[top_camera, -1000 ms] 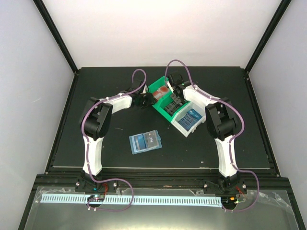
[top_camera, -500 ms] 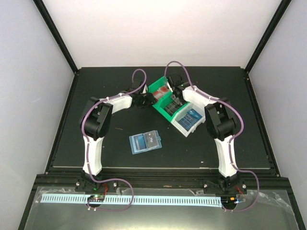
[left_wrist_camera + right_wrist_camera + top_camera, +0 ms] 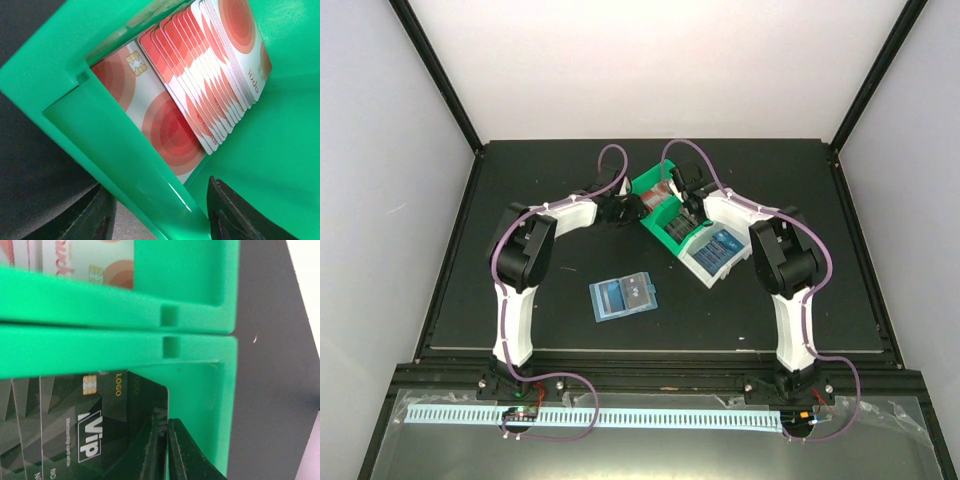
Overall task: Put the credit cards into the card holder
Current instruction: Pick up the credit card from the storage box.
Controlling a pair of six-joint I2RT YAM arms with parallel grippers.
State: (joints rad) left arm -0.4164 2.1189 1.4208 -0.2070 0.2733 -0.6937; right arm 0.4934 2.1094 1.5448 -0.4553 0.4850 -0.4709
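The blue-teal card holder [image 3: 622, 296] lies open on the black mat, apart from both grippers. Red-and-white credit cards [image 3: 200, 85] stand fanned in one green bin [image 3: 280, 150]. Dark blackish-green credit cards [image 3: 75, 440] printed "VIP" stand in the neighbouring green bin [image 3: 125, 340]. My right gripper [image 3: 165, 440] is down in that bin, its fingers pinched on the edge of the endmost dark card. My left gripper [image 3: 160, 205] straddles the red-card bin's wall, with a gap showing beside one finger. In the top view the left gripper [image 3: 628, 208] and the right gripper [image 3: 685, 203] meet at the bins.
A white bin [image 3: 698, 268] with blue credit cards [image 3: 720, 245] sits against the green bins on their near right. The bins stand slanted at the mat's far middle. The mat's raised black border [image 3: 450, 250] runs along the sides.
My right arm has shifted slightly over the green bins. The bins have shifted slightly to the right and nearer; the left arm and the card holder have not moved.
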